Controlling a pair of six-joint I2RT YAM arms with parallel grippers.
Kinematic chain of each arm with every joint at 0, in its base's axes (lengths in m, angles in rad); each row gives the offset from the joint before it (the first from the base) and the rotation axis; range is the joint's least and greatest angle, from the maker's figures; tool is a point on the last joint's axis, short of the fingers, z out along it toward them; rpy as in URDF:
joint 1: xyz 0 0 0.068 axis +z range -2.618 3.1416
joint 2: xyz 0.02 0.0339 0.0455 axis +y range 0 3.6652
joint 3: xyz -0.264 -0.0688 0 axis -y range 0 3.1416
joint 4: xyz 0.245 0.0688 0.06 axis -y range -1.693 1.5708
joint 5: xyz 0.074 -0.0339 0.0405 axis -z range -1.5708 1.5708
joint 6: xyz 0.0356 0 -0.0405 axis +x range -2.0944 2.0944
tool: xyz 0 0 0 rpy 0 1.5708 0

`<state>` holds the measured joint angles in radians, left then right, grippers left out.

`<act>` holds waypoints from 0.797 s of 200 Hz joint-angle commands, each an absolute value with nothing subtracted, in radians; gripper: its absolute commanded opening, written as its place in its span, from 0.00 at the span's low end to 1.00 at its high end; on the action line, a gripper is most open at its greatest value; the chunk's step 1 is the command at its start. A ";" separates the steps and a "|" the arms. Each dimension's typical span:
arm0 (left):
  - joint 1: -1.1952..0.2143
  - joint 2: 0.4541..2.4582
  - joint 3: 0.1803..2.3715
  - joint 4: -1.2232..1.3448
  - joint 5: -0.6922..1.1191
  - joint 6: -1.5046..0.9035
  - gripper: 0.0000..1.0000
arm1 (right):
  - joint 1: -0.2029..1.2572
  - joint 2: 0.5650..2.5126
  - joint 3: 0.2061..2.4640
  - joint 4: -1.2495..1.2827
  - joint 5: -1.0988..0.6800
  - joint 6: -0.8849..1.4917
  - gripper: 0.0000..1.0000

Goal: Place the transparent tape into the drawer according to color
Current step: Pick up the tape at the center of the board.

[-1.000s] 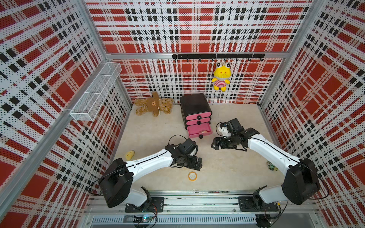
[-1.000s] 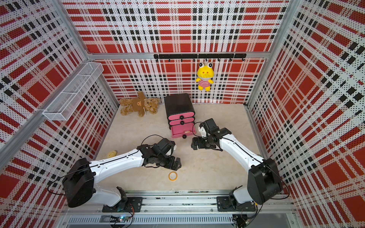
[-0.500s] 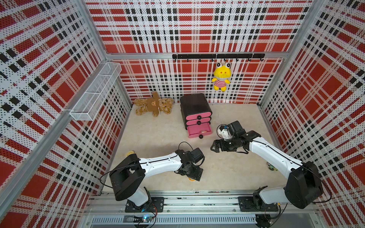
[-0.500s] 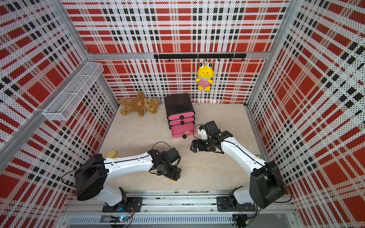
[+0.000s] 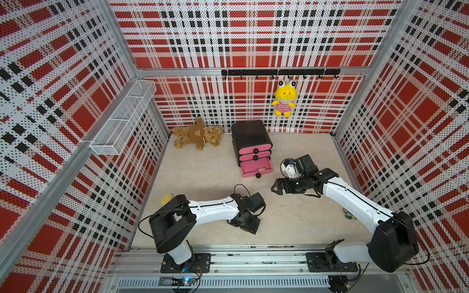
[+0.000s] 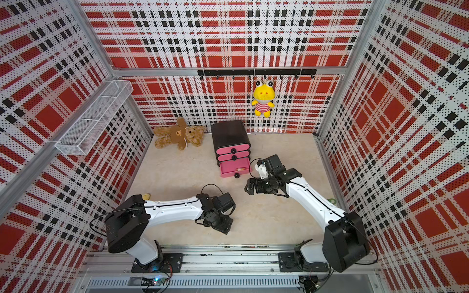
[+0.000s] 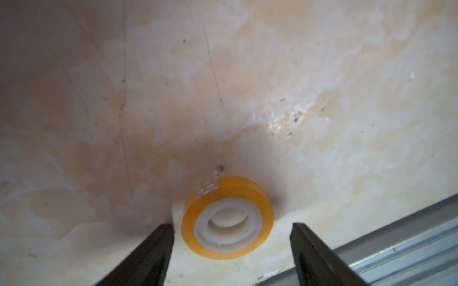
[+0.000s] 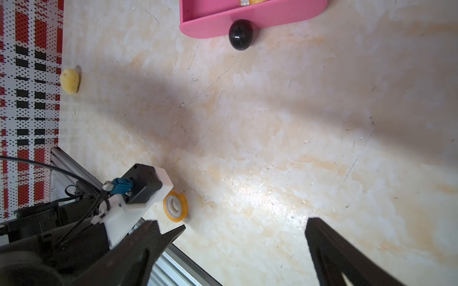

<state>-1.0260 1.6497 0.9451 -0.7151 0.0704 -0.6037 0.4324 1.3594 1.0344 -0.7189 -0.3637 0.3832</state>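
Orange tape (image 7: pixel 226 218) lies flat on your marbled beige tabletop (image 5: pixel 203 175), at the near edge, just beside the metal rail (image 7: pixel 396 237) that runs along the front. So you have little margin on the near side.

Your left gripper (image 7: pixel 231 226) points down over the tape with its jaws apart. One finger stands on each side, one tip just beside the ring's rim with a sliver of gap, the other well apart. Nothing is gripped. In both top views the gripper body hides almost all of the ring.

Your right gripper (image 5: pixel 275 189) is spread wide with nothing in it. It hovers right of centre, near the pulled-out bottom drawer (image 5: pixel 256 169) but apart from it.

The drawer (image 5: pixel 251 137) chest stands far centre. Its top two fronts are shut and the bottom one is out toward you, knob (image 8: pixel 241 34) facing near. A bit of orange shows inside it; I cannot tell what it is.

A broad stretch of tabletop lies between the tape and the open drawer. The right gripper sits on the right of that lane. A yellow lump (image 5: pixel 166 199) lies by the left wall, well apart from the tape. The teddy bear (image 5: pixel 196 134) lies left of the chest, near it but not touching.

The pale tab (image 7: pixel 208 189) on the tape carries white flecks that are unreadable. The bear's chest badge is too small to read.
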 commanded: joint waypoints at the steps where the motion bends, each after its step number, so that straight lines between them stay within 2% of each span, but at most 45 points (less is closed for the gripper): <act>1: -1.044 1.677 0.982 -0.716 0.040 -0.615 0.78 | 0.417 1.335 1.025 -0.706 -0.373 0.380 1.00; 136: -1.138 1.779 1.053 -0.801 -0.081 -0.628 0.65 | 0.385 1.314 1.007 -0.706 -0.389 0.373 1.00; 159: -1.144 1.788 1.059 -0.800 -0.080 -0.629 0.58 | 0.384 1.309 1.005 -0.709 -0.390 0.373 1.00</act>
<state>-1.1332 1.7603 1.0470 -0.7933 -0.0586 -0.6250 0.3943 1.3346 1.0142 -0.7124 -0.3820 0.3824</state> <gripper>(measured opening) 0.609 0.999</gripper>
